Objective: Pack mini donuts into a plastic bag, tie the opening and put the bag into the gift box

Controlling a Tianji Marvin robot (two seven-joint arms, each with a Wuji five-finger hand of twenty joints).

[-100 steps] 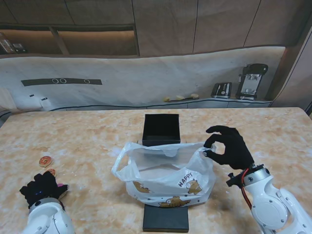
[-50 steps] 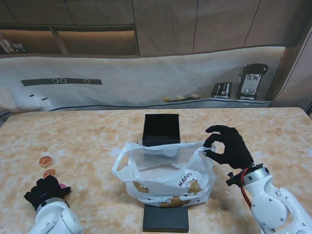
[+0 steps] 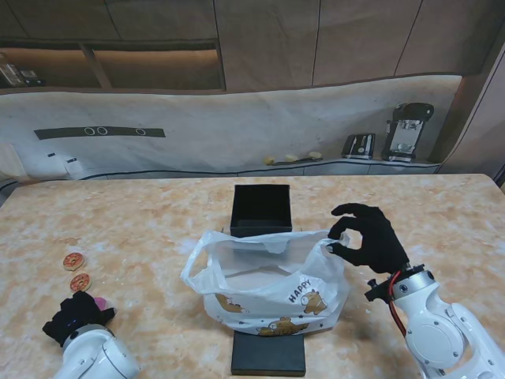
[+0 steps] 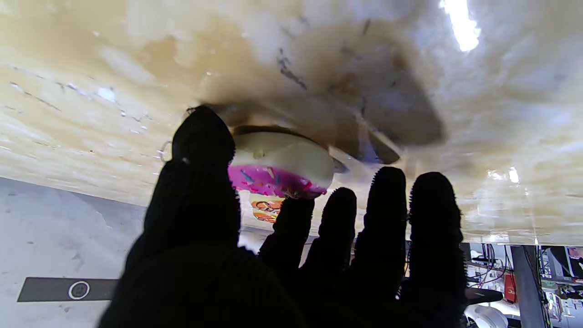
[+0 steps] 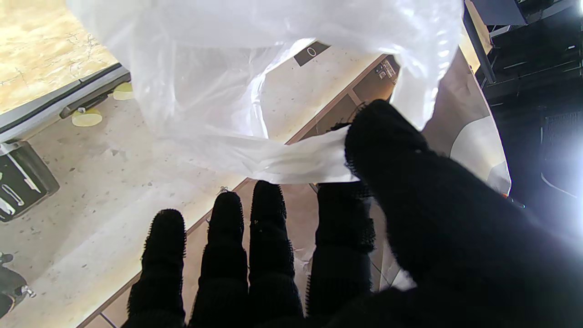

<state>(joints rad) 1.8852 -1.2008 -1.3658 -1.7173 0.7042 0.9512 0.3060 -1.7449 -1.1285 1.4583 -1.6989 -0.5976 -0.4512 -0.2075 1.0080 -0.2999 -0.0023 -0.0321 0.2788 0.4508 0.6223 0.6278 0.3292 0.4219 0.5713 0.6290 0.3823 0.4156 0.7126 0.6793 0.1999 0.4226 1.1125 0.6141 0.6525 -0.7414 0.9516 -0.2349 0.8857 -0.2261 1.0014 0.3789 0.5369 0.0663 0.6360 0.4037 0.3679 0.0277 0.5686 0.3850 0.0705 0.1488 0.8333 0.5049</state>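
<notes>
A white printed plastic bag (image 3: 268,280) stands open mid-table, its mouth held wide. My right hand (image 3: 369,235) pinches the bag's right handle (image 5: 291,157) between thumb and index finger. My left hand (image 3: 76,314) sits at the near left, part open around a pink-frosted mini donut (image 4: 278,166) between thumb and fingers on the table. Two more mini donuts (image 3: 73,260) (image 3: 80,281) lie on the table just beyond that hand. The open black gift box (image 3: 261,208) stands behind the bag.
A flat black lid (image 3: 268,353) lies at the near edge, partly under the bag. A counter with small appliances (image 3: 407,131) runs along the far side of the table.
My left hand has come down around the pink donut on the table. The right hand and bag have stayed still.
</notes>
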